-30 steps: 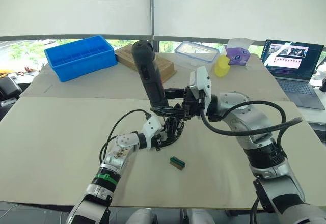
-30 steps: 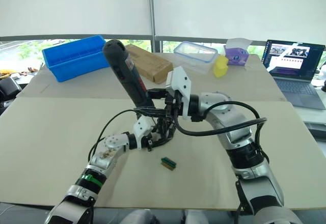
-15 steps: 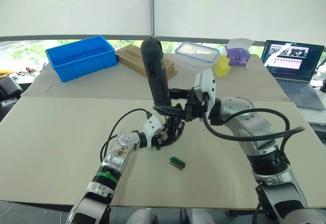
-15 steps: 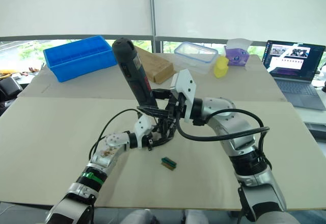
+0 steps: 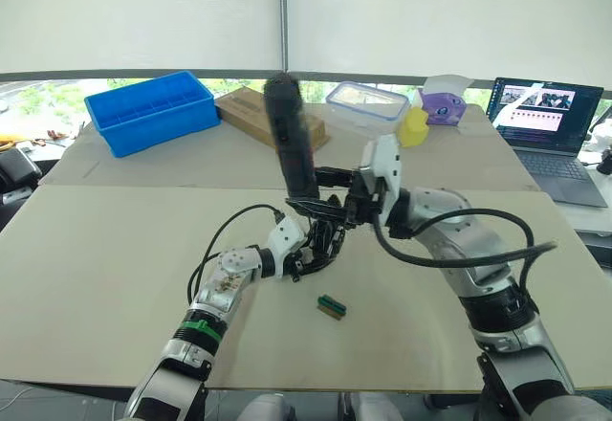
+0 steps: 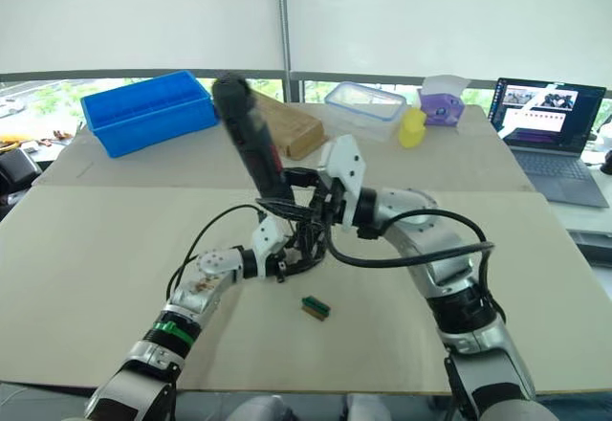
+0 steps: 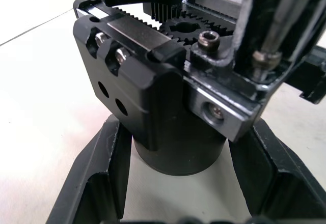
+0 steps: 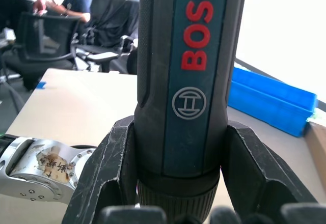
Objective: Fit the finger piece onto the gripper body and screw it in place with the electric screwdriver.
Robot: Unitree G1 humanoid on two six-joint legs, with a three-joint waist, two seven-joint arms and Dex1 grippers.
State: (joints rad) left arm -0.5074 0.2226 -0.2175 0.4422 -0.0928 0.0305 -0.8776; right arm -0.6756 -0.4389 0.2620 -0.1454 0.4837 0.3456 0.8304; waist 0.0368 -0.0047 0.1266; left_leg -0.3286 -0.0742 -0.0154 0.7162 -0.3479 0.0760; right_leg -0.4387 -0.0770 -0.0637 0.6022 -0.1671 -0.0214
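While right end effector [image 6: 308, 194] clamps screwdriver [image 6: 247, 137] upright at frame centre, bit down on body [image 7: 173, 107], left end effector [image 5: 320, 245] grips body base on worktop [image 5: 115, 249]. Fitting apparently done, screwing likely underway; finger piece not distinguishable. Blue bin [image 5: 153, 108], laptop [image 5: 545, 124] behind.

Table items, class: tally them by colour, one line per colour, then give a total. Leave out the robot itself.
Blue: 1, bin
Black: 2, electric screwdriver, gripper body
Brown: 1, cardboard box
Clear: 1, lidded tub
Yellow: 1, object
Purple: 1, object
Green-and-brown: 1, block
Grey: 1, laptop
Total: 9
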